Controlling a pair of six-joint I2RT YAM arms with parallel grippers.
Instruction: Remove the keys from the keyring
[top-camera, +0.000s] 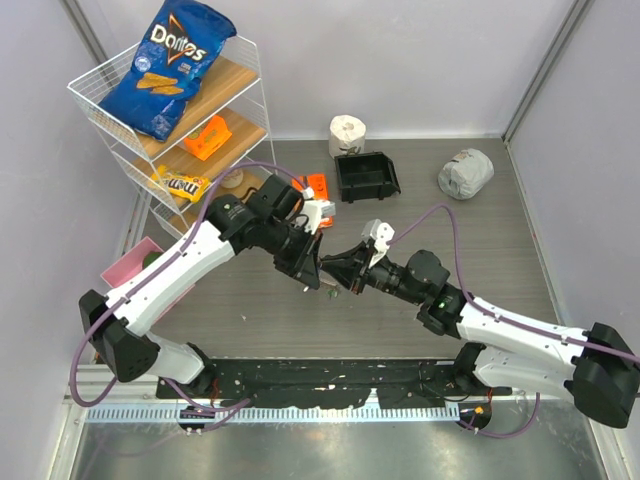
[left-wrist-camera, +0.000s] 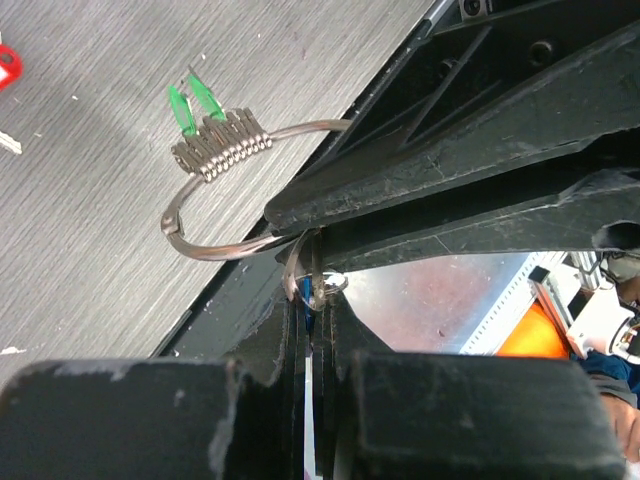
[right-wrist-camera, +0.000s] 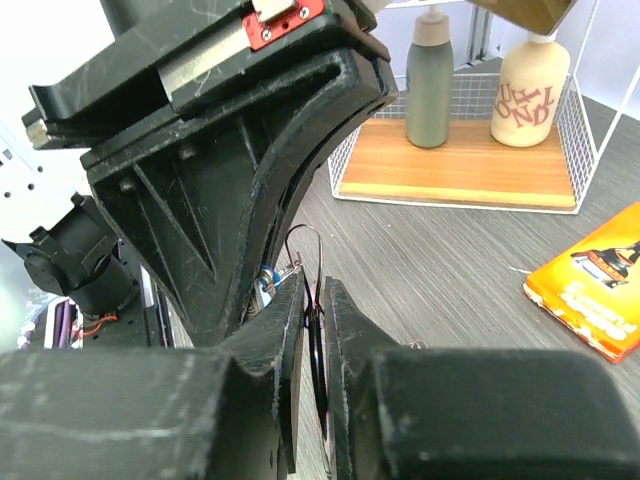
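Keyring (left-wrist-camera: 215, 250) in right claw (right-wrist-camera: 318, 292), key (left-wrist-camera: 305, 296) in left claw (left-wrist-camera: 314, 312)

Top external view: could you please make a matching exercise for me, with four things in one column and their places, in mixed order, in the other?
Things:
1. Doritos bag
2. paper roll
3. black bin
4. pink tray

Places:
a. far left, below the rack in the view
b. on top of the wire rack
c. by the back wall
d. just in front of the paper roll

Pairs: 1-b, 2-c, 3-d, 4-a.
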